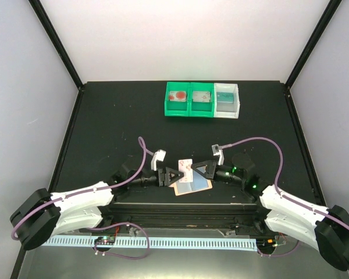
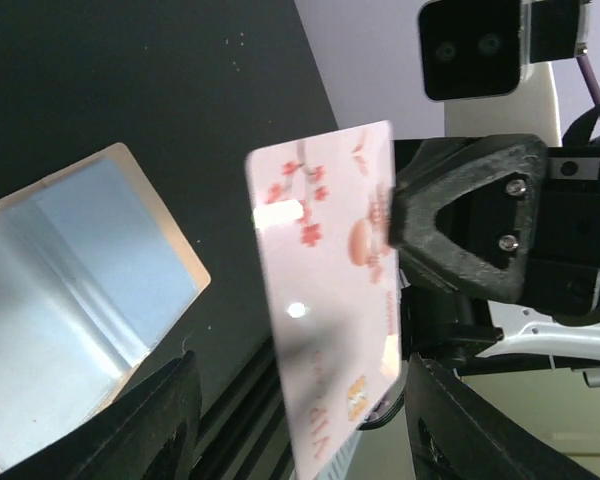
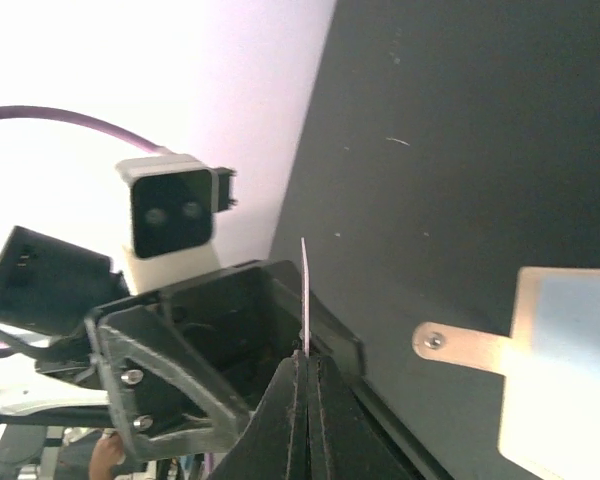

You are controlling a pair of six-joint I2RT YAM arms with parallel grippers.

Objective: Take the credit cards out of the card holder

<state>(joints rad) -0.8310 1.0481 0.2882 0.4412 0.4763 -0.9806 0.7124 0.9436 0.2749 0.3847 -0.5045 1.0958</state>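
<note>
A white credit card (image 1: 185,168) with red flower prints stands on edge in the air between my two grippers. My right gripper (image 1: 200,170) is shut on its edge; the right wrist view shows the thin card (image 3: 304,290) sticking up out of the closed fingertips (image 3: 298,380). My left gripper (image 2: 300,425) is open, its fingers standing apart on either side of the card (image 2: 325,300) without touching it. The tan card holder (image 1: 193,186) lies open on the table under the card, its blue-grey inner panels (image 2: 70,290) facing up and its side tab (image 3: 460,345) sticking out.
A green two-compartment bin (image 1: 189,100) and a white bin (image 1: 227,100) stand together at the back middle of the black table. The two arms meet near the table's front edge, just behind a black rail (image 1: 180,210).
</note>
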